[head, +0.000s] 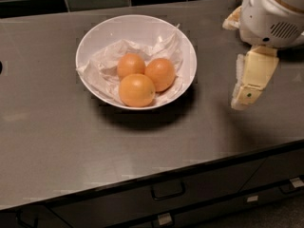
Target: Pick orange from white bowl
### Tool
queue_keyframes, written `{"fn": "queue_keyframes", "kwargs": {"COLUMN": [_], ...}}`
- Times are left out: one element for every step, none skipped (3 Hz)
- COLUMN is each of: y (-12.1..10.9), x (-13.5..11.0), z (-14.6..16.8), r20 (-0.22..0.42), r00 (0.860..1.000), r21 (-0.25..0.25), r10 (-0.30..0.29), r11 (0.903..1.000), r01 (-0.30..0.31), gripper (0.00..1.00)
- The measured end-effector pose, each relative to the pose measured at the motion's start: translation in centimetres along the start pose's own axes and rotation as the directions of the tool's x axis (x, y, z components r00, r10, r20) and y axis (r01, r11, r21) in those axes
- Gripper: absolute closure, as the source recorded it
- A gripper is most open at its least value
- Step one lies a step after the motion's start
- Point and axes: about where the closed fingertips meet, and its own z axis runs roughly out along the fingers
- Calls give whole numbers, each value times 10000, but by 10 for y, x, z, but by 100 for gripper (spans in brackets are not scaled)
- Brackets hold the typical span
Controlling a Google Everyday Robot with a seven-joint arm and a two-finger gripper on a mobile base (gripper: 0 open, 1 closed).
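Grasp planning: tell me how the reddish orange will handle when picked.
Round and smooth, the orange likely rolls or slips. Crowded against two other oranges on crumpled paper, it may nudge them. The gripper hangs right of the white bowl.

- My gripper (248, 85), right of the white bowl (95, 37): pale cream-yellow, with a white housing (270, 13) above.
- The orange (160, 73): deep reddish-orange.
- The front fruit (137, 90): paler yellow-orange.
- The white bowl: glossy white, lined with white paper (102, 63).
- The counter (57, 141): dull grey-brown, with black tiles (28, 4) behind.

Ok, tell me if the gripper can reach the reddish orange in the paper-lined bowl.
Probably yes. The gripper hangs right of the white bowl; the orange lies on that side, top bare. Two other oranges crowd its left.
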Motion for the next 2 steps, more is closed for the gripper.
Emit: {"fn": "queue_keyframes", "kwargs": {"y": [-10, -12], "x": [-37, -68], "z": [6, 28], "r20": [538, 1481], "r00": [9926, 9636], "r21": [-213, -840], "r10": [-1087, -2225], "r11": [9937, 9680], "r01": [1100, 2364], "gripper": [0, 0]}}
